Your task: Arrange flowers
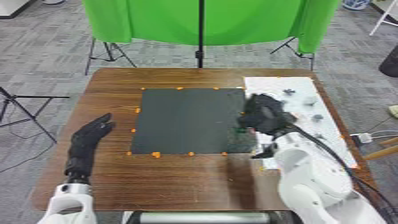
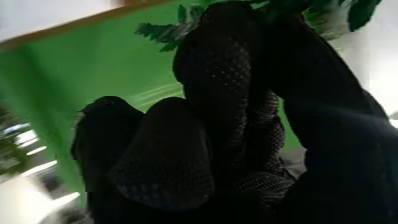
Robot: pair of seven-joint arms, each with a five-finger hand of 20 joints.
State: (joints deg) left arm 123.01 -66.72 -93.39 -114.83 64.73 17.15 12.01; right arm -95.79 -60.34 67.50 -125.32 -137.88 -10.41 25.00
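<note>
In the head view my right hand (image 1: pixel 264 116) is over the border between the dark mat (image 1: pixel 185 120) and the white sheet (image 1: pixel 306 85). Small bits of green foliage (image 1: pixel 241 130) show at its left side. In the right wrist view, the index finger and thumb of my right hand (image 2: pixel 218 75) come together round a sprig with green leaves (image 2: pixel 160 34), whose stem is hidden by the glove. My left hand (image 1: pixel 90 134) is at the left side of the table, its fingers straight and nothing in them.
Several small grey pieces (image 1: pixel 317 118) lie on the white sheet at the right. Orange marks (image 1: pixel 156 155) run around the mat on the brown table (image 1: pixel 107 180). A green cloth (image 1: pixel 160 22) hangs behind the table, with a black stand (image 1: pixel 201 50) before it.
</note>
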